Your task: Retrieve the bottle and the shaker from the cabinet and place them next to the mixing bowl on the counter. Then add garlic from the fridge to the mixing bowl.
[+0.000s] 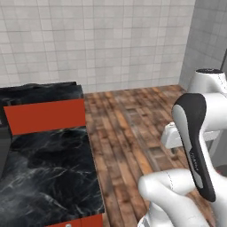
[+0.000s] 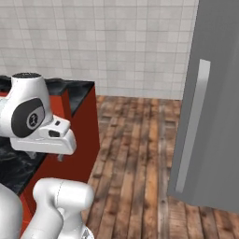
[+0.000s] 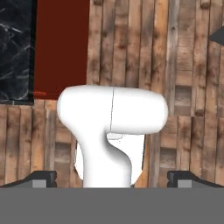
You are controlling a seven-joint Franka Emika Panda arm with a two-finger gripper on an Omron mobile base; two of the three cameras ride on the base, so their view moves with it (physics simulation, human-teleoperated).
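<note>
Fridge (image 2: 212,102), tall and grey, is seen at the right of the right base view, its door closed and a long pale vertical handle (image 2: 192,125) set along its left edge. It stands on a wooden plank floor (image 2: 135,154) that runs back to a wall of pale tiles (image 2: 102,42). The counter (image 1: 46,170), black with faint white veining, is seen at the left of the left base view, carried on red base cabinets (image 1: 44,116); its far end is also seen at the left of the right base view, well apart from the fridge, with the plank floor between them. A dark grey object at the left edge of the left base view is cut off by the frame and cannot be identified.

The gripper (image 3: 112,178) is held over the plank floor, as shown in the hand view, with its two dark fingertips (image 3: 40,178) set far apart at the lower corners, so the jaws stand wide and nothing is held between them. In that same view a corner of the counter and a red cabinet side are seen at the upper left, and a small dark shape at the right edge may be a corner of the fridge, though too little of it is shown to be sure.
</note>
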